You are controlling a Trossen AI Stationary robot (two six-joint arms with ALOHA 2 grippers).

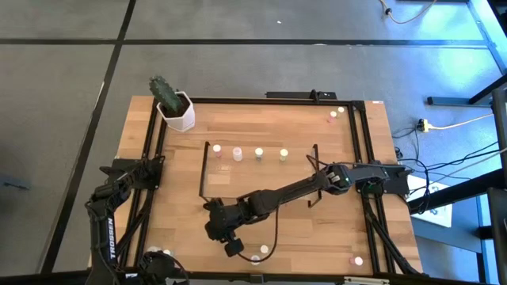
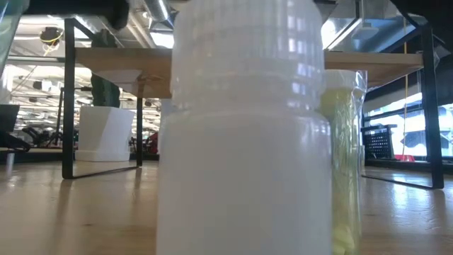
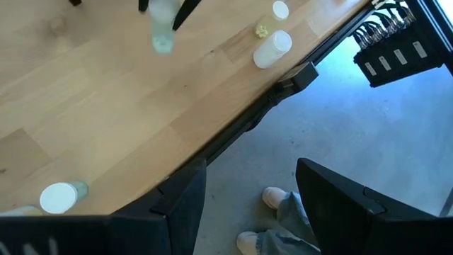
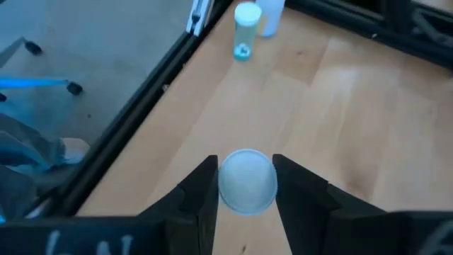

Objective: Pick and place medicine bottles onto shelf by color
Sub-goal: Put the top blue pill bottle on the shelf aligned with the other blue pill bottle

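Right wrist view: we see a small round bottle with a pale cap (image 4: 247, 181) near the wooden worktop's (image 4: 368, 127) front edge, clamped between the right gripper's (image 4: 245, 185) fingers. Our left gripper (image 3: 248, 205) hangs apart beyond the front-left corner.

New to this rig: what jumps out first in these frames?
The right arm stretches across the table's front half, its hand closed around a pale-capped bottle near the front edge. Behind it, four small bottles stand in a row on the low shelf, with a potted cactus at the back left corner. The left hand waits open off the front left edge.
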